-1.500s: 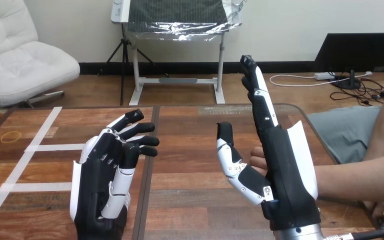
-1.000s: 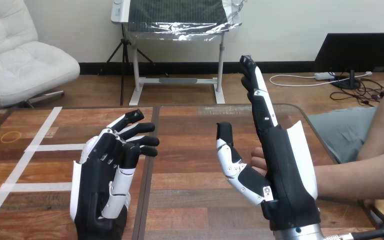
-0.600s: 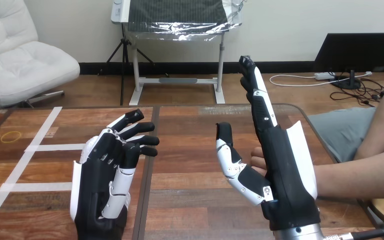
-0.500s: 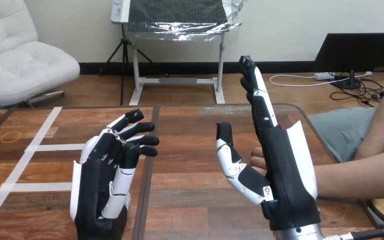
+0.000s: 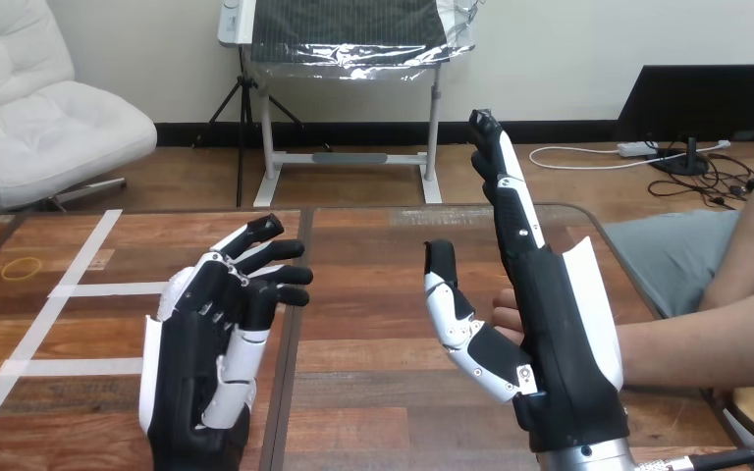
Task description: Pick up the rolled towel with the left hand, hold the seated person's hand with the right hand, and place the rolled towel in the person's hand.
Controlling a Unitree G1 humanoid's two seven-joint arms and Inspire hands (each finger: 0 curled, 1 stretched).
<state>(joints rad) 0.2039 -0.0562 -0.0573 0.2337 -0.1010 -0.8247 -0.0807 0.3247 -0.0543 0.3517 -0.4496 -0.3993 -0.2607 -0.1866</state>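
Wooden table (image 5: pixel 383 257) crossed by white tape (image 5: pixel 79 289). At left, the left hand (image 5: pixel 191 365) is loosely spread, holding nothing. At right, the right hand (image 5: pixel 560 334) stands upright, fingers straight. The person's hand (image 5: pixel 506 316) sits just behind it; contact unclear.

Wooden table (image 5: pixel 383 255), a dark seam (image 5: pixel 293 294) running front to back down its middle; white tape (image 5: pixel 69 275) on its left part, one long slanted strip crossed by two shorter ones; a thin yellow ring (image 5: pixel 22 267) flat just left of the slanted strip.
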